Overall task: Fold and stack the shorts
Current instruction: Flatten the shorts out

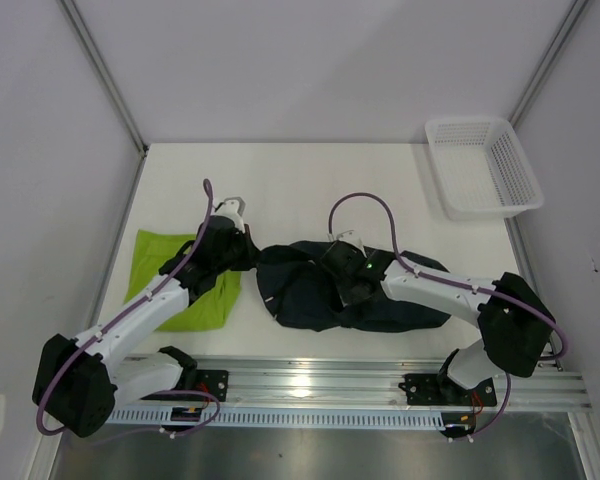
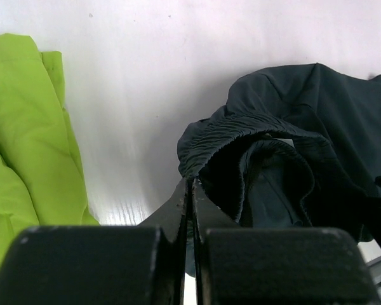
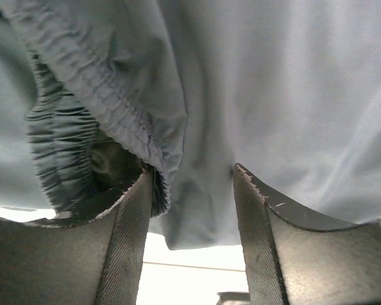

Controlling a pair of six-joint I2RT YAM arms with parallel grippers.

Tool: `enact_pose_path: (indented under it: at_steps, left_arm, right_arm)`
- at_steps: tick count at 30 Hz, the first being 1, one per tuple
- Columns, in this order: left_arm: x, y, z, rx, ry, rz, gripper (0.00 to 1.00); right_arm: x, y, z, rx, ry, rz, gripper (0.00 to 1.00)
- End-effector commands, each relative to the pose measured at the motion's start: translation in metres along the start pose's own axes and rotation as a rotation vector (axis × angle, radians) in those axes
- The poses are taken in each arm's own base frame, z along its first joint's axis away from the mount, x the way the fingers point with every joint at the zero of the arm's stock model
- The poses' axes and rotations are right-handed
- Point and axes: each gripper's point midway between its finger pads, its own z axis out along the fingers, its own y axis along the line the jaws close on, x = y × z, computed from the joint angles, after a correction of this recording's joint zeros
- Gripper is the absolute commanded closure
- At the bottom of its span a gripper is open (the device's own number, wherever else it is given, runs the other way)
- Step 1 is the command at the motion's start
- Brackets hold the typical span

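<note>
As I view it, navy shorts crumpled at middle of table; lime shorts flat just to their left. Left gripper pinching navy waistband edge, fingers pressed together. Right gripper spread against navy fabric. White mesh basket at far right corner, both pairs outside it.

green shorts: right part hid under left arm | navy shorts: too close in right wrist view, cut off at left, top and right | left wrist: green shorts ran off left edge
</note>
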Motion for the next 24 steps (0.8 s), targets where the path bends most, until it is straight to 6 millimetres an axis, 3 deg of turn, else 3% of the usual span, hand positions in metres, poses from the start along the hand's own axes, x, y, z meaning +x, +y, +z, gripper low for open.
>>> enact_pose_path:
  at_steps: [1, 6, 11, 24]
  left_arm:
    - [-0.017, -0.007, -0.004, 0.023, -0.074, 0.036, 1.0]
    - [-0.02, -0.004, -0.007, 0.001, -0.082, 0.029, 1.0]
    - [-0.023, 0.003, -0.008, -0.056, -0.077, 0.016, 1.0]
    - [-0.056, 0.009, -0.013, -0.18, -0.085, 0.011, 1.0]
  right_arm:
    - [0.001, 0.021, 0.007, -0.081, -0.014, 0.006, 0.44]
    - [0.012, 0.039, 0.015, -0.105, 0.01, -0.014, 0.44]
    - [0.015, 0.051, 0.01, -0.111, 0.011, -0.033, 0.44]
    - [0.055, 0.047, -0.01, -0.055, 0.074, -0.074, 0.47]
